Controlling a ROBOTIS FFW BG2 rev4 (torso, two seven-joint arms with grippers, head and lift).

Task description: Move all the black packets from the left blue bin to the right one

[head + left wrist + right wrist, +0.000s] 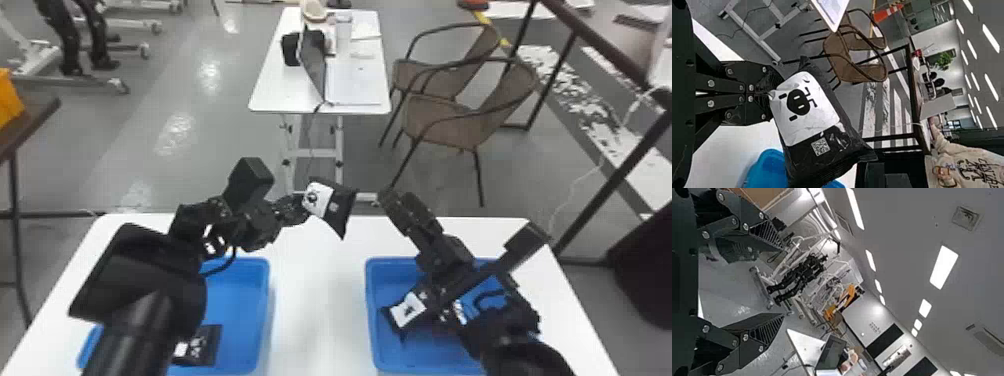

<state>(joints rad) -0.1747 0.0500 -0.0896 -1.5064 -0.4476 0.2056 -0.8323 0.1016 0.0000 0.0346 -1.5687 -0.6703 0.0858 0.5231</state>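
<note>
Black packet [819, 127], white label [803, 105], QR code [820, 146]

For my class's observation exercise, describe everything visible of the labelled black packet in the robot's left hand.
The glossy, plastic-looking black packet bears a white label with a black printed figure; a square code sits beyond it. Creased, it looks filled. The left hand pinches it at the label's edge, holding it raised and tilted near the white table's far edge.

The left bin [245, 300] is partly covered by the left arm [140, 325], as is the packet [202, 345] inside; to its right, the right bin [390, 277] by the right arm [445, 260].
</note>
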